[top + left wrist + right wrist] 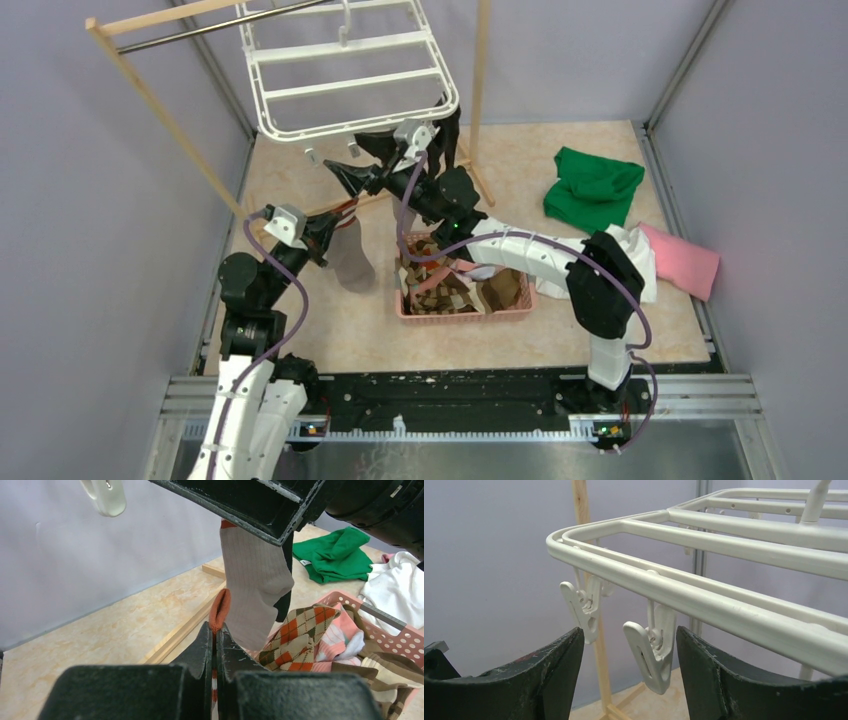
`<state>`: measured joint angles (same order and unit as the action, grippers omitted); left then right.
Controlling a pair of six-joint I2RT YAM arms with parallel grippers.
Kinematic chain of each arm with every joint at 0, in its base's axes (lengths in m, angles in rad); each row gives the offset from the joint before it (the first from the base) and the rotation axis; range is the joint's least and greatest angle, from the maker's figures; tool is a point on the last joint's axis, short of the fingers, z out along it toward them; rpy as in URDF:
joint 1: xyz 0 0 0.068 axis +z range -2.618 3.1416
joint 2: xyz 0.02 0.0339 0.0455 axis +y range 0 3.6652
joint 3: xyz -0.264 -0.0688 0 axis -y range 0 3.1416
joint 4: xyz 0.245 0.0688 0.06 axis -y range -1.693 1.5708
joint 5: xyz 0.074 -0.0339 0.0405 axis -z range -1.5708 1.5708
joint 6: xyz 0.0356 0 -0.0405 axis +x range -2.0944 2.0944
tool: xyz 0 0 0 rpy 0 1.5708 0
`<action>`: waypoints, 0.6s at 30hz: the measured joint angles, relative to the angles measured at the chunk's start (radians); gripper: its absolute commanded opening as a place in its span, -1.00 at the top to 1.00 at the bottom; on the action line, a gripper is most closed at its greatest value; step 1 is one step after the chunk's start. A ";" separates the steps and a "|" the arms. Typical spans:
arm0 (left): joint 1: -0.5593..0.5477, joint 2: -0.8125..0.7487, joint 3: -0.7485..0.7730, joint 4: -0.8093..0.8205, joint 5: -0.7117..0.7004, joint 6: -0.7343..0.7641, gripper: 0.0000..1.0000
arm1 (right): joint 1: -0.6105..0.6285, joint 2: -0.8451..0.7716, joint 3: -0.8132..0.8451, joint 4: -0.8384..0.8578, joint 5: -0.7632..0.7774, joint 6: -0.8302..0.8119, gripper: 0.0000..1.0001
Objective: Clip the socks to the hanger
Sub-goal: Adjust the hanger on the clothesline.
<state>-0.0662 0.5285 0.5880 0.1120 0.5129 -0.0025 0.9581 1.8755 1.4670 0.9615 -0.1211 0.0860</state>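
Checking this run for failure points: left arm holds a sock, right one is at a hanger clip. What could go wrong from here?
The left gripper pinches only the orange edge of the grey sock; it may slip out.
The right gripper stands open around one clip, with a neighbouring clip close to one finger; it might catch there.
The hanger hangs tilted and may swing when pressed.

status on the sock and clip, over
Left gripper shut on grey sock. Right gripper open, jaws either side of a hanger clip. Sock not yet clipped; right arm close above it.
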 measured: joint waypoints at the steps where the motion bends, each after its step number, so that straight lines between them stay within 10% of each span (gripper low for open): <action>1: 0.000 0.000 0.001 0.000 0.000 0.002 1.00 | -0.002 0.002 0.005 0.001 -0.005 0.003 -0.34; 18: 0.000 0.037 0.036 0.002 0.006 0.006 1.00 | -0.035 0.049 0.073 0.051 -0.055 0.054 -0.27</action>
<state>-0.0662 0.5659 0.6243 0.1135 0.5194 0.0036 0.9234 1.9247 1.5402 1.0122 -0.1764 0.1402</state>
